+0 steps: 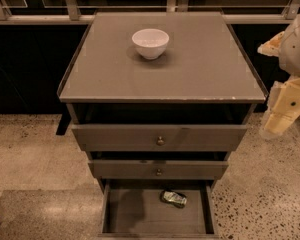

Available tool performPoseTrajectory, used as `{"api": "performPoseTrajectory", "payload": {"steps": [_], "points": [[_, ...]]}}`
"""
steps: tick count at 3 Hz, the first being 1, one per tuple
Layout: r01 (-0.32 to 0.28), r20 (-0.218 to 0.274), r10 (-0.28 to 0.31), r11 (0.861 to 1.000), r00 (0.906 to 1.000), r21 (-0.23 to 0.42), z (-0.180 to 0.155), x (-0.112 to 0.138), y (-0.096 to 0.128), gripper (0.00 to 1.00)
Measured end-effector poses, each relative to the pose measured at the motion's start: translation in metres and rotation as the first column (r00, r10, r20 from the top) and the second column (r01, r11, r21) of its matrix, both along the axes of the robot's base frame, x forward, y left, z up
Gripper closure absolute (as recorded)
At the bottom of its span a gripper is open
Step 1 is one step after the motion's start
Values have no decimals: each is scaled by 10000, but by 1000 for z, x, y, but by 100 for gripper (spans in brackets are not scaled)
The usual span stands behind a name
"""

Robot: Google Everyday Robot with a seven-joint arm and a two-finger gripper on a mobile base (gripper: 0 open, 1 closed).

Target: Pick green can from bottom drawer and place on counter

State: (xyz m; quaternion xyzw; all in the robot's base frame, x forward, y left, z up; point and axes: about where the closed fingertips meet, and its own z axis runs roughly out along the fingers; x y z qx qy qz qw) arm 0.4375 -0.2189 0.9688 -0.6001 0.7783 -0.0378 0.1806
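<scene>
The green can (pixel 173 198) lies on its side on the floor of the open bottom drawer (pixel 135 216), near the drawer's back and right of centre. The counter (pixel 190 69) is the grey cabinet top above the drawers. My gripper (pixel 281 111) hangs on the cream arm at the right edge of the view, beside the cabinet's right side at the height of the top drawer. It is well above and to the right of the can and holds nothing that I can see.
A white bowl (pixel 150 43) stands on the counter, back centre. Two drawers with round knobs (pixel 160 140) are pulled partly out above the bottom drawer. A railing and dark windows run behind the cabinet. Speckled floor lies on both sides.
</scene>
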Motion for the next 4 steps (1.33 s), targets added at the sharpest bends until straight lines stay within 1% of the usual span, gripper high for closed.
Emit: {"api": "performPoseTrajectory", "payload": {"steps": [1,2,3,4], "points": [[-49,373,24,9976,9993,690,-35,-19,-2,0],[717,-28,-719,9884,9974,1338,-119,-35,-23,0],[1486,-731,-1360,9660,9880,2114,-220,-43,-32,0],[1667,-329,-1635,9599,9860,2254,-232,-29,-36,0]]}}
